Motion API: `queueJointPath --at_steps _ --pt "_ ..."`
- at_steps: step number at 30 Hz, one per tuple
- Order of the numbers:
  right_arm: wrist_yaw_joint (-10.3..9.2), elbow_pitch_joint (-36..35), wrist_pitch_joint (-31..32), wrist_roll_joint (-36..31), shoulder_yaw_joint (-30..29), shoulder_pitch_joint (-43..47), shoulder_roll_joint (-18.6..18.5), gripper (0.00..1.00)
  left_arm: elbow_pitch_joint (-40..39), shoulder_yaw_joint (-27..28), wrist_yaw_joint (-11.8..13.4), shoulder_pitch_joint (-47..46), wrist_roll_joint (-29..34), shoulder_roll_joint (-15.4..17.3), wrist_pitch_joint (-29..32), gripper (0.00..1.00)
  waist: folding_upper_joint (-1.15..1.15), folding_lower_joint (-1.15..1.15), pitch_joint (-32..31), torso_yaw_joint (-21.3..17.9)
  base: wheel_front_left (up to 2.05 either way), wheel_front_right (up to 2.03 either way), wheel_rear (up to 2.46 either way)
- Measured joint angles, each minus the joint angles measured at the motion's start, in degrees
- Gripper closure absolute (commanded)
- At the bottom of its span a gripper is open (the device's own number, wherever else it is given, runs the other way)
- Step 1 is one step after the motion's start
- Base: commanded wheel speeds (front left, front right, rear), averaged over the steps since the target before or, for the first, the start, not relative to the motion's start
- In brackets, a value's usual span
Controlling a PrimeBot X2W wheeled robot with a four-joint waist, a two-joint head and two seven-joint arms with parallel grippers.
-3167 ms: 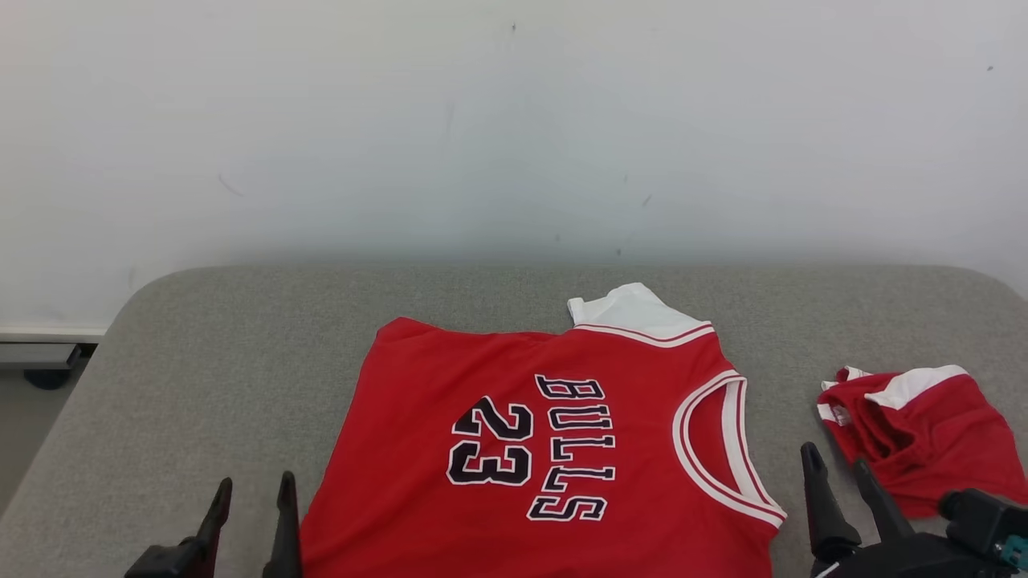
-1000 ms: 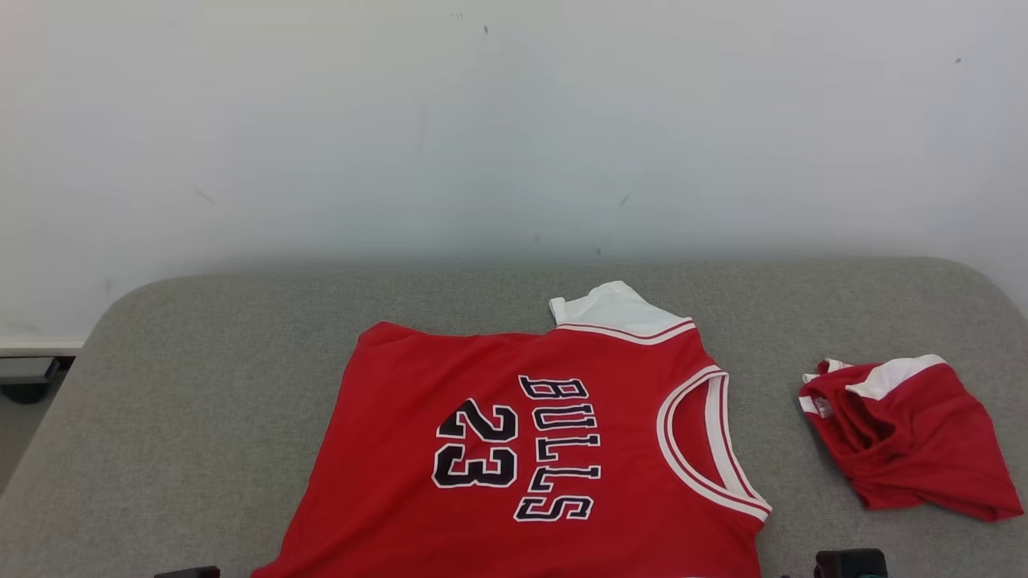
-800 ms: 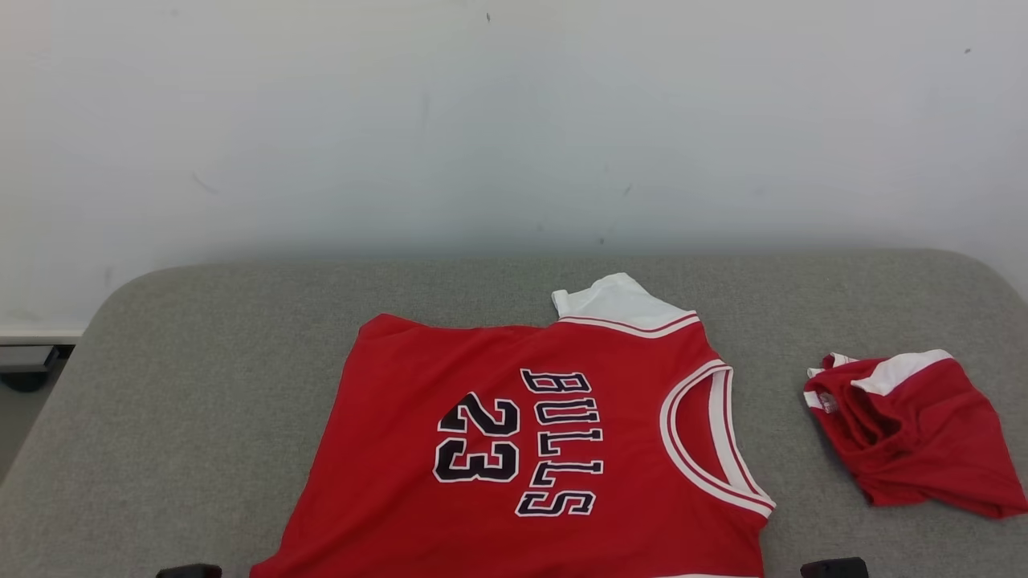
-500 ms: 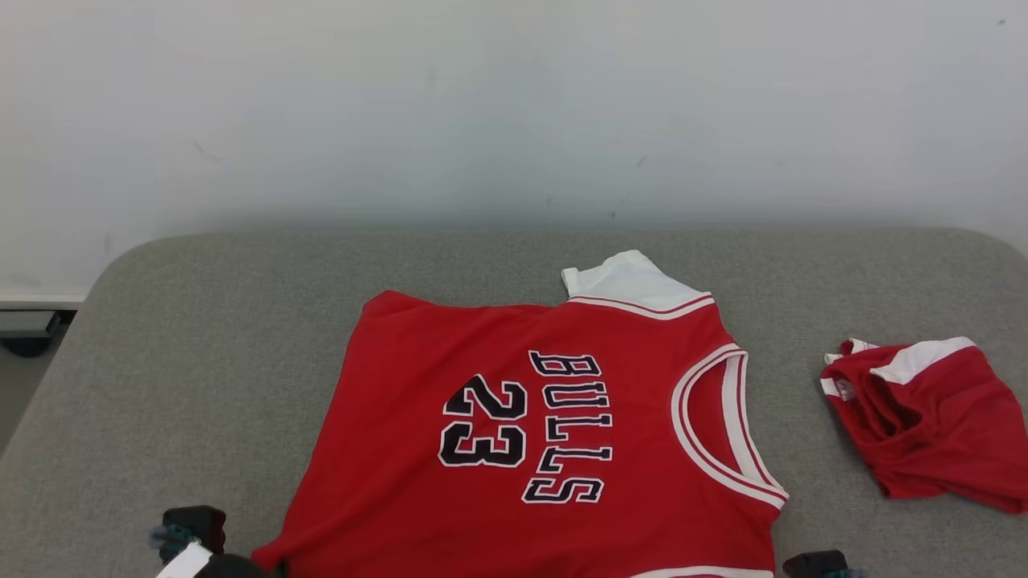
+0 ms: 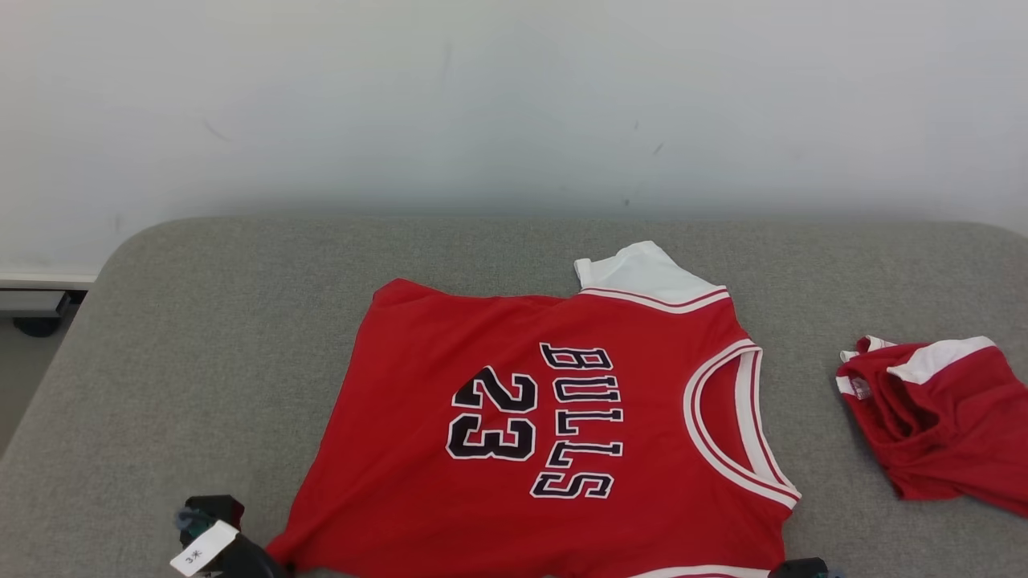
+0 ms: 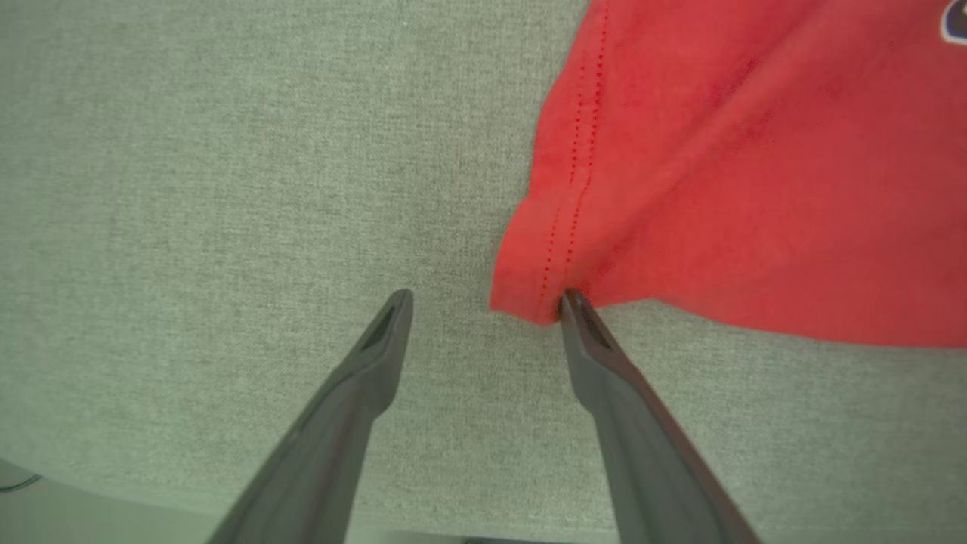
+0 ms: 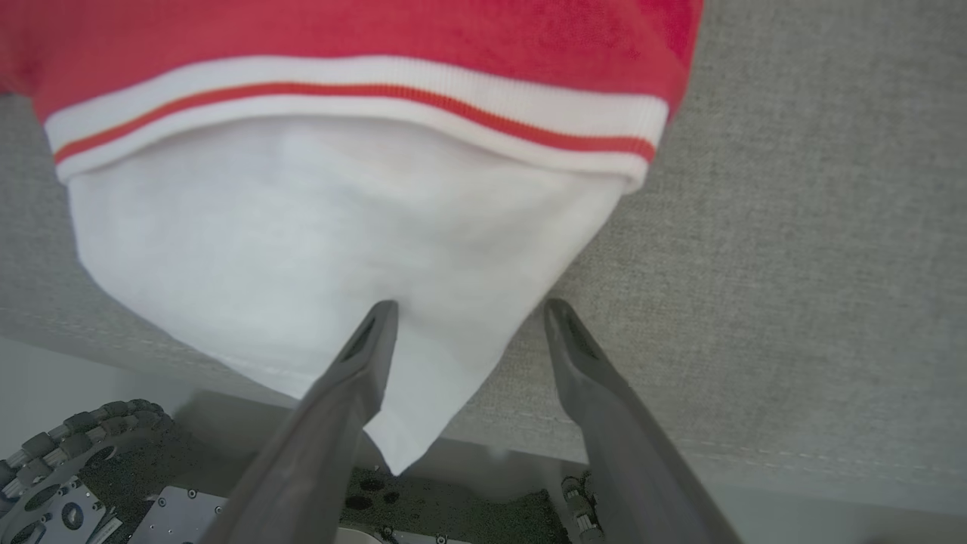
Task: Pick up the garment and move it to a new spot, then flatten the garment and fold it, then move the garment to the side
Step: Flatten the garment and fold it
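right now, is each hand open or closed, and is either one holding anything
left hand: open, holding nothing, poised at the jersey's red hem corner
right hand: open, holding nothing, tips at the edge of the jersey's white panel

A soft grey cloth-covered table (image 5: 201,321) with round corners stands against a plain white wall (image 5: 514,96). A small crumpled red and white cloth bundle (image 5: 940,425) lies on its right side.

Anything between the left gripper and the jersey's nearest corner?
Nothing visible: the open left gripper is at the hem corner of the jersey, one fingertip at its edge, over the grey table.
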Motion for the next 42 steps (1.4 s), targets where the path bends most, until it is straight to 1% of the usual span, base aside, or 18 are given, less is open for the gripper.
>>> queueJointPath --at_steps 5,6,7,8,9,10,12,13,15,20,23,27,29,30,36,42 --pt "0.0 0.4 0.9 -0.1 0.5 -0.8 0.5 0.0 1.6 -0.1 -1.0 -2.0 0.0 0.3 0.0 0.0 0.0 0.0 0.5 -0.1 0.0 0.0 0.0" --pt "0.0 0.4 0.9 -0.1 0.5 -0.8 0.7 0.0 2.2 -0.1 -1.5 -2.2 0.0 0.3 0.0 0.34 0.0 -0.01 0.6 -0.1 0.0 0.0 0.0" --pt "0.0 0.4 1.0 -0.1 0.4 -0.8 0.8 0.0 2.4 -0.2 -1.5 -2.4 -0.1 0.1 0.0 0.56 0.0 -0.01 0.6 -0.2 0.0 0.0 0.0" --pt "0.0 0.4 1.3 -0.1 0.5 -0.8 0.8 0.4 2.5 -0.4 -2.1 -2.6 -0.2 0.0 0.0 0.97 0.0 -0.01 0.7 -0.2 0.0 0.0 0.0" --pt "0.0 0.4 1.4 -0.1 0.4 -0.8 0.8 0.67 2.6 -0.4 -2.5 -2.8 -0.4 -0.3 -0.1 1.0 0.0 -0.01 0.7 -0.2 0.0 0.0 0.0" --pt "0.0 0.5 1.4 -0.1 0.3 -0.8 0.8 0.84 2.6 -0.4 -2.5 -2.9 -0.5 -0.7 -0.4 1.0 0.0 -0.01 0.8 -0.2 0.0 0.0 0.0" --pt "0.0 0.6 1.5 -0.1 0.2 -0.8 0.8 0.93 2.8 -0.6 -3.1 -2.9 -0.5 -1.4 -0.6 1.0 0.0 -0.01 0.9 -0.2 0.0 0.0 0.0" --pt "0.0 0.6 1.5 -0.1 0.2 -0.8 0.8 1.0 2.8 -0.6 -3.1 -2.9 -0.7 -1.6 -0.9 1.0 0.0 -0.01 0.9 -0.2 0.0 0.0 0.0" --pt "0.0 0.6 1.9 -0.1 0.3 -0.8 0.8 1.0 2.8 -0.7 -3.6 -2.9 -0.9 -1.8 -1.1 1.0 0.0 -0.01 1.0 -0.1 0.0 0.0 0.0" --pt "0.0 -0.2 2.1 0.0 -0.3 -0.3 0.6 1.0 2.6 -1.5 -3.5 -3.1 -0.8 -1.9 -2.0 1.0 0.0 -0.01 1.2 0.2 0.0 0.0 0.0" --pt "0.22 -1.4 2.5 1.7 -1.2 0.1 0.6 1.0 2.5 -2.0 -3.5 -3.9 -0.7 -2.7 -2.6 1.0 0.0 -0.01 1.4 0.8 0.0 0.0 0.0" --pt "1.82 -5.5 3.2 7.3 -3.1 2.7 0.9 1.0 1.3 -1.8 -3.5 -4.1 -0.3 -2.6 -3.8 1.0 0.0 -0.01 1.4 1.6 0.0 0.0 0.0" --pt "2.67 -8.1 3.5 9.0 -3.9 3.0 1.0 1.0 0.4 -1.7 -3.4 -4.1 -0.3 -2.4 -4.7 1.0 0.0 0.0 1.3 1.7 0.0 0.0 0.0" --pt "2.67 -8.1 3.5 9.0 -3.9 3.0 1.0 1.0 0.4 -1.7 -3.4 -4.1 -0.3 -2.4 -4.7 1.0 0.0 0.0 1.3 1.7 0.0 0.0 0.0" --pt "3.79 -14.5 4.6 11.9 -6.4 3.4 -0.2 1.0 -3.0 -1.1 -2.3 -3.7 0.1 -2.7 -6.6 1.0 0.0 0.0 0.8 1.8 0.0 0.0 0.0" --pt "4.05 -19.1 5.5 15.3 -8.0 5.4 0.3 1.0 -6.5 0.2 -1.1 -3.7 0.1 -2.9 -8.2 1.0 0.0 0.0 0.5 1.6 0.0 0.0 0.0"
